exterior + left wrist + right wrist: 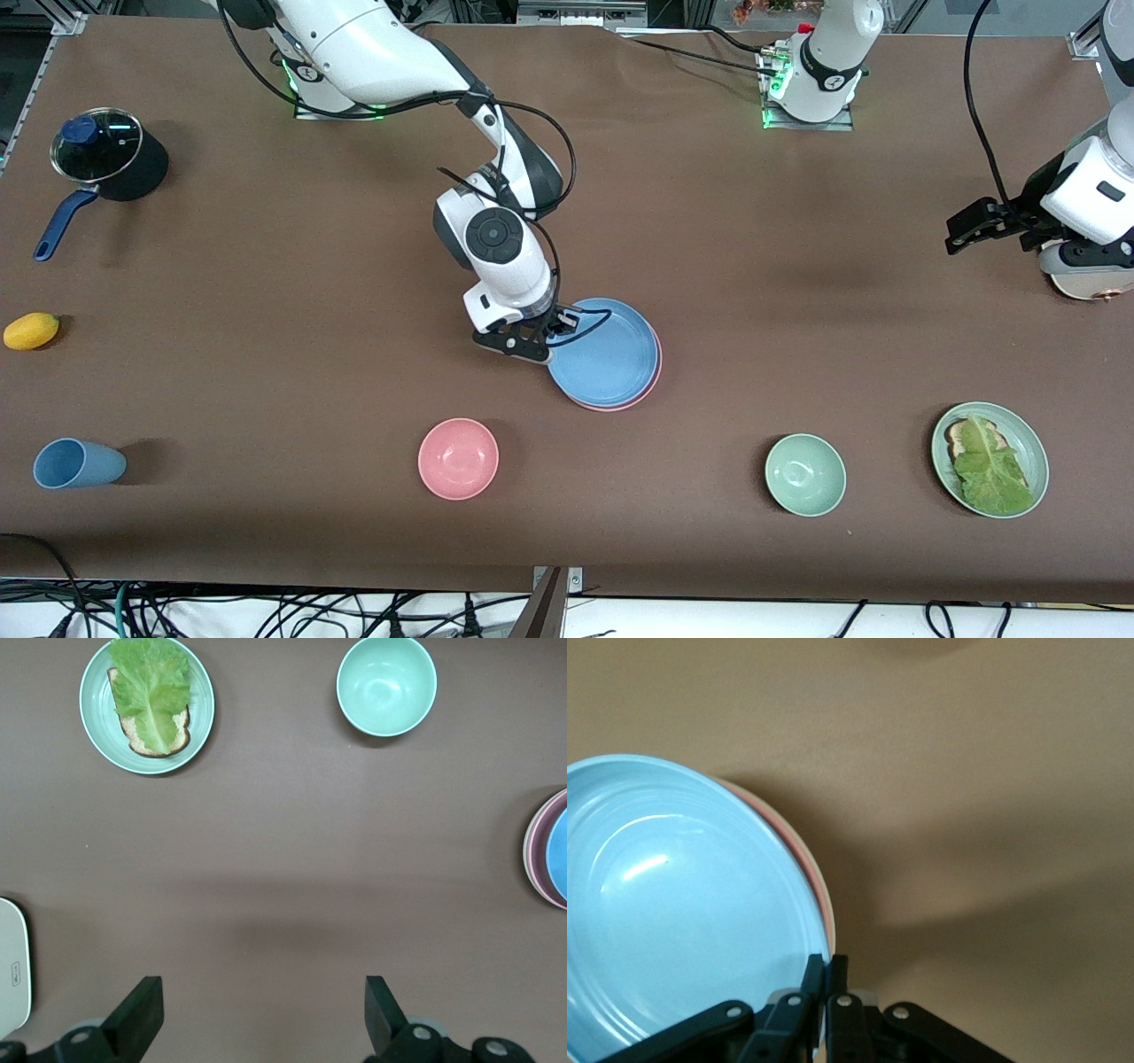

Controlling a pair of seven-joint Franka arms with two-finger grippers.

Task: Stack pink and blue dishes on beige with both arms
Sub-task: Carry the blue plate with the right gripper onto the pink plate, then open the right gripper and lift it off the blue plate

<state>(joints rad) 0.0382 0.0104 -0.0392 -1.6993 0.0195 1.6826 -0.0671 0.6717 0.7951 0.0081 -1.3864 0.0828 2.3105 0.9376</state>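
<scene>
Claws differ: the right claw (551,330) is pinched tight on the rim of the glossy, round blue plate (605,351), which hangs just above the pink plate (654,379) mid-bench. The left claw (967,229) waits wide apart, holding nothing, above the bench's left-arm edge.

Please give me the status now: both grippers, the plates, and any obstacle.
Right gripper shut on blue plate rim, just above pink plate. Left gripper open, waiting over bare table. Beige plate not discernible. Nothing in the way.
</scene>
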